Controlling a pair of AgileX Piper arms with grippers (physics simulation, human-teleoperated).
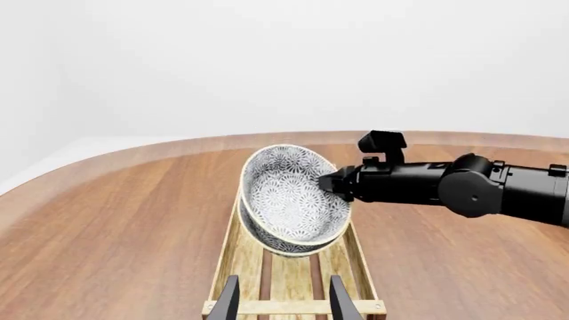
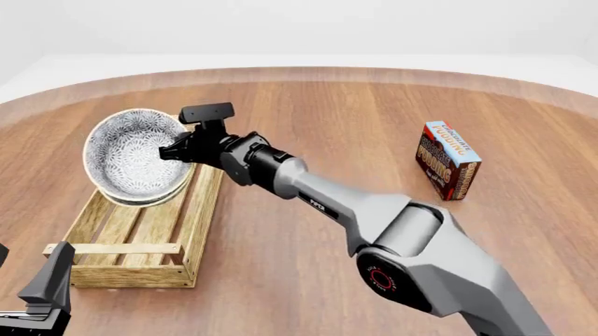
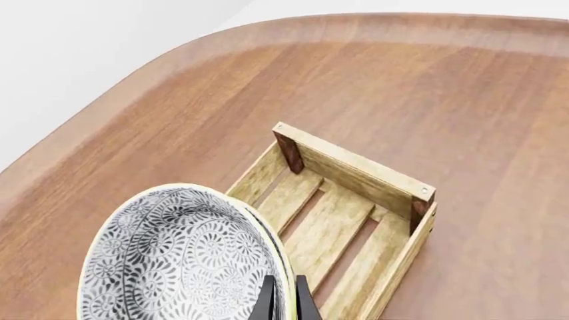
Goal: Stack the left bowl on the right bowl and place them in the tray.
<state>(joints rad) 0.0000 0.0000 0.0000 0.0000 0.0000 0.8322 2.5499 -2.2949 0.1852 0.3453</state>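
Observation:
Two patterned grey-and-white bowls (image 2: pixel 131 150) are nested one inside the other and tipped steeply on edge over the far end of the tray (image 2: pixel 201 210), a long crate of light wooden slats. My right gripper (image 2: pixel 178 152) is shut on their rim at the right side. The right wrist view shows the same pinch (image 3: pixel 284 297) on the stacked bowls (image 3: pixel 178 260), with the tray (image 3: pixel 356 170) beyond. I cannot tell whether the lower rim touches the slats. My left gripper (image 1: pixel 284 297) is open and empty at the tray's near end (image 1: pixel 294 307), facing the bowls (image 1: pixel 289 197).
A small red-and-blue printed box (image 2: pixel 449 159) stands on the table at the right. The right arm (image 2: pixel 327 199) reaches diagonally across the middle of the wooden table. The table's curved far edge runs behind the tray.

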